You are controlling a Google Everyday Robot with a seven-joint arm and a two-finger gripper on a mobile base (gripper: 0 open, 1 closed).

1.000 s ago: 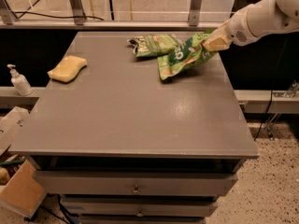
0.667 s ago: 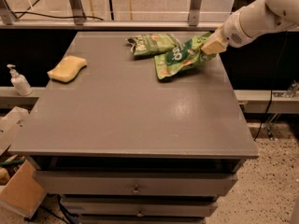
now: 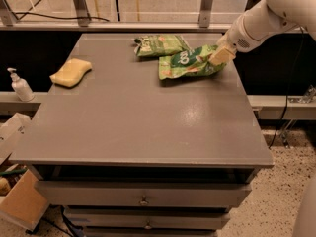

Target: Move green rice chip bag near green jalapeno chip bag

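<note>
The green rice chip bag (image 3: 187, 62), a bright lime-green pouch with a dark round logo, lies near the far right of the grey table (image 3: 138, 117). The green jalapeno chip bag (image 3: 160, 45), duller and flatter, lies just behind and to its left, their edges close or touching. My gripper (image 3: 220, 56), on a white arm coming in from the upper right, is at the right end of the rice chip bag and opening to let go of that end.
A yellow sponge (image 3: 71, 72) lies at the far left of the table. A white pump bottle (image 3: 19, 85) stands on a ledge to the left. A cardboard box (image 3: 19, 201) sits on the floor at lower left. Drawers (image 3: 143, 196) are below the tabletop.
The rice chip bag has come down from a tilted, lifted pose to lie flatter on the table beside the jalapeno bag. The gripper has lowered slightly with it.
</note>
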